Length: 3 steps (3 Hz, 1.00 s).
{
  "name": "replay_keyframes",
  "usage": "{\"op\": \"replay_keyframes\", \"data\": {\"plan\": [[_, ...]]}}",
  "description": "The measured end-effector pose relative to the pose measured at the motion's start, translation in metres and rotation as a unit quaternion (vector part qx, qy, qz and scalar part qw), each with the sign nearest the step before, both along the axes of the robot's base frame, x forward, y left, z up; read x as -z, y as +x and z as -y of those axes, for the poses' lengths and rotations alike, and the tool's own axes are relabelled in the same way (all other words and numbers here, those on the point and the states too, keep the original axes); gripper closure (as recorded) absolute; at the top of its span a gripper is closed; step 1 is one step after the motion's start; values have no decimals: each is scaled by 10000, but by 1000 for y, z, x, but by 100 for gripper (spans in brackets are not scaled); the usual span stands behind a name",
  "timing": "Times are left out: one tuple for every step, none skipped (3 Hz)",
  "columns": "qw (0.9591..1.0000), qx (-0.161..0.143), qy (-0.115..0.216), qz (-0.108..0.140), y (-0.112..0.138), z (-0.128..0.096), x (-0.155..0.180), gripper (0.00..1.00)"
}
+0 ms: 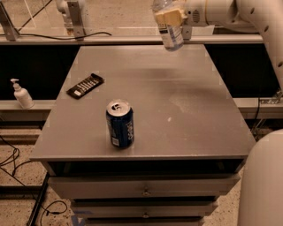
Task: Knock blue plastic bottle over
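The blue plastic bottle [171, 37], clear with a white-and-blue label, hangs tilted in the air above the far edge of the grey table [185, 110]. Its cap end is cut off by the top of the view. My gripper [169, 17], with tan fingers, is shut around the bottle's upper body and comes in from the upper right on the white arm [247, 13]. The bottle's base does not touch the table.
A dark blue soda can [120, 123] stands upright near the table's front left. A black flat snack bar lies at the left. A small white pump bottle [21, 94] stands on a ledge off the left. Drawers sit below the tabletop.
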State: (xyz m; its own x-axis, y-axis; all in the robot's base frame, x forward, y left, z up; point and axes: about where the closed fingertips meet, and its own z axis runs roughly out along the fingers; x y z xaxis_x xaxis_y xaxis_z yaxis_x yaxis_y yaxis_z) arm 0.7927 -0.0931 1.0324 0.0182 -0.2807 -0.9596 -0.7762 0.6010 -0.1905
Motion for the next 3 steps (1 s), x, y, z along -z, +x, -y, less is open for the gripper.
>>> {"op": "replay_keyframes", "data": {"plan": [[9943, -180, -999, -310, -17, -1, 5, 100], [9760, -443, -1956, -845, -37, -7, 33, 100], [9451, -928, -2747, -1506, -64, -13, 74, 100]]}}
